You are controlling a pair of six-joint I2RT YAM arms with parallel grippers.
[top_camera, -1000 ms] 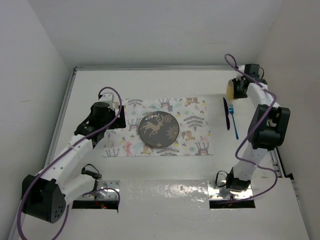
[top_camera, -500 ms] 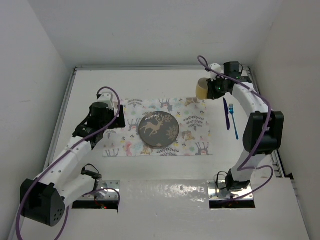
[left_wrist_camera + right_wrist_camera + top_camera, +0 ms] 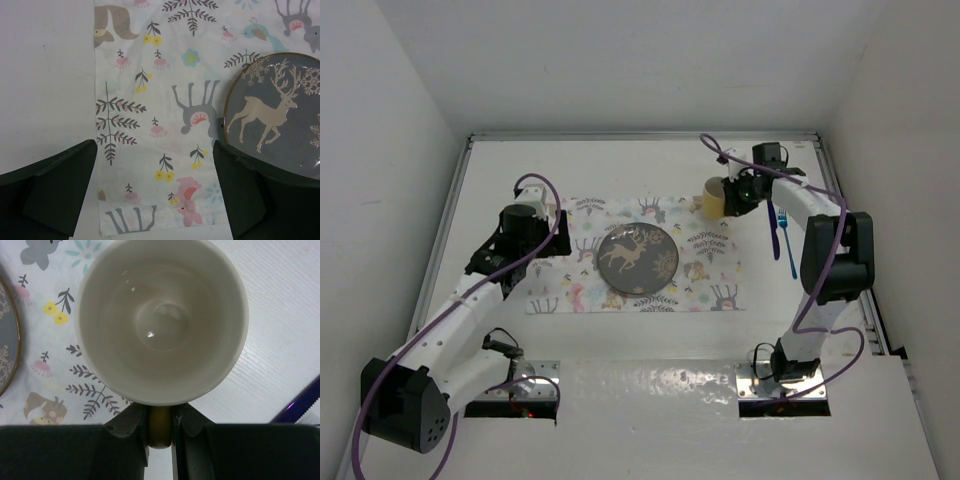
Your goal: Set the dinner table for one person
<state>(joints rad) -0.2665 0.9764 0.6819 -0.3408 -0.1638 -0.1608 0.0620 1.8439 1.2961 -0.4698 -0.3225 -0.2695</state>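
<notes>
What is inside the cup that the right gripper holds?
The cup looks empty; only its glossy cream bottom shows. The cup itself covers whatever lies directly beneath it.

A robot lab: bare white walls [image 3: 620, 60] box in a white table [image 3: 650, 165] with arms [image 3: 470, 295] bolted on

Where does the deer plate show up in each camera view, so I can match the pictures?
Top external: the deer plate sits mid-picture, on the middle of the placemat.
Left wrist: right side, cut off by the picture's edge.
Right wrist: only a sliver at the left edge, left of the cup held by the right gripper.
Shared landmark: the placemat, under the plate in all three views.
</notes>
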